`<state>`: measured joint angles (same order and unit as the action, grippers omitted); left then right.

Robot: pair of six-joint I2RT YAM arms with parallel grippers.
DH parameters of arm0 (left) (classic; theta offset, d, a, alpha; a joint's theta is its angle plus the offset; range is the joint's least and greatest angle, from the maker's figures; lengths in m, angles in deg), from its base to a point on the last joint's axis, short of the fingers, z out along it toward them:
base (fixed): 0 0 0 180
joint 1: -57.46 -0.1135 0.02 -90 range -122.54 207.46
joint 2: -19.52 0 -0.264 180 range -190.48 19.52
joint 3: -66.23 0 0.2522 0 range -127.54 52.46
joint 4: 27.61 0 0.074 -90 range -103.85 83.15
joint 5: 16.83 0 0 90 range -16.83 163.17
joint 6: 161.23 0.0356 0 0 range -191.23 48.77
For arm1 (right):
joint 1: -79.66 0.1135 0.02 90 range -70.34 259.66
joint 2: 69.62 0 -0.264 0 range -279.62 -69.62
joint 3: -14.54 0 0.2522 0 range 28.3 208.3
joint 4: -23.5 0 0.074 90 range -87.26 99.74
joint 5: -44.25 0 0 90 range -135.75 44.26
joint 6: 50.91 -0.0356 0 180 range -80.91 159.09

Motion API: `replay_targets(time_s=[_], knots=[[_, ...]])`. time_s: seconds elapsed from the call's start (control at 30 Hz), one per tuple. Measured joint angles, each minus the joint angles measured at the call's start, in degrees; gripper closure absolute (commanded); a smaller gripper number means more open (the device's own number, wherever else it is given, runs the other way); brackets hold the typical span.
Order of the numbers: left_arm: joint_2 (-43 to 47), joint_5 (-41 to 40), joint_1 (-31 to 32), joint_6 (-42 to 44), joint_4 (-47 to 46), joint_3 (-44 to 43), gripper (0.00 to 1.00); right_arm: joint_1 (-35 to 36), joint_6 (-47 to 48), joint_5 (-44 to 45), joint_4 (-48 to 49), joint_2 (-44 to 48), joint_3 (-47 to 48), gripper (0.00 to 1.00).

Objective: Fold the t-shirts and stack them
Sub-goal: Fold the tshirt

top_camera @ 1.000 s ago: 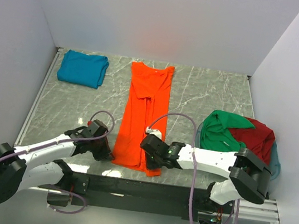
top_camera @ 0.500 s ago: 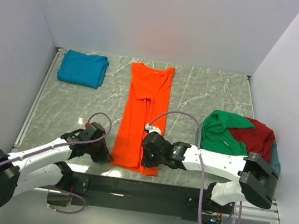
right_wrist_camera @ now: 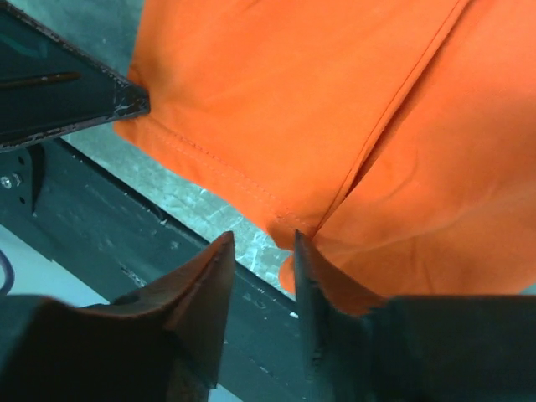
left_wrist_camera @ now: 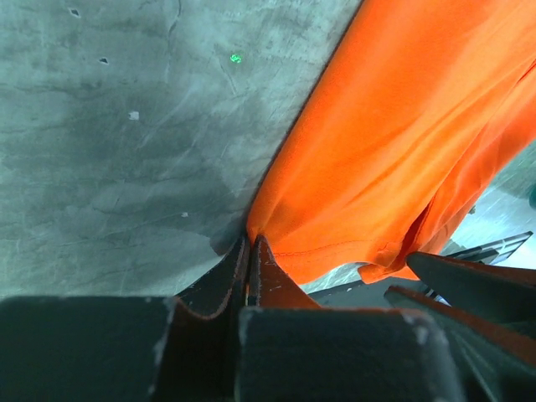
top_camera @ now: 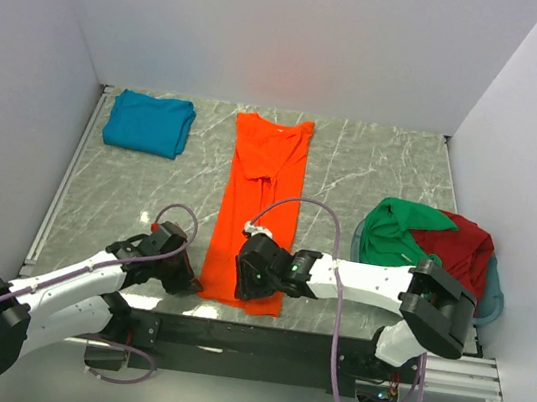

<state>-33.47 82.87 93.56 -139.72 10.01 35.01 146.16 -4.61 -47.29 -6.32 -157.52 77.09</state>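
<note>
At the near edge of the bench [top_camera: 128, 190], the left gripper [top_camera: 184, 277] is down at the near left corner of the orange shirt [top_camera: 259, 200]. Its fingers are pressed tight together, and in the left wrist view the cloth [left_wrist_camera: 402, 142] gathers to a point right at the left gripper's tips [left_wrist_camera: 249, 243], so it has that corner pinched.

Just to the right, the right gripper [top_camera: 254, 285] sits over the same near hem. Its fingers stand a narrow way apart. In its own view the hem and the lengthwise fold line of the orange shirt [right_wrist_camera: 335, 100] lie just past the tips [right_wrist_camera: 261, 243], with bare bench showing in the gap, and nothing is clamped.

The orange shirt lies flat in a long narrow strip up the middle of the bench, folded lengthwise, collar toward the far edge.

By the right edge, the green shirt [top_camera: 400, 231] and red shirt [top_camera: 464, 248] are heaped in the basket [top_camera: 494, 295], green on the left and spilling over its rim.

In the far left corner, the teal shirt [top_camera: 149, 123] lies folded in a neat rectangle, well apart from the others.
</note>
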Motion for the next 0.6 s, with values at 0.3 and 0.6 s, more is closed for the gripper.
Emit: replay_targets(time_s=[0.3,0.6], knots=[[0.0,0.0,0.0,-0.2,0.0,0.1,1.00,0.1,-0.2,3.5,-2.9,9.4,-0.5,0.38],[0.9,0.0,0.2,-0.2,0.7,0.3,1.00,0.1,-8.3,7.4,-6.9,21.5,-13.0,0.44]])
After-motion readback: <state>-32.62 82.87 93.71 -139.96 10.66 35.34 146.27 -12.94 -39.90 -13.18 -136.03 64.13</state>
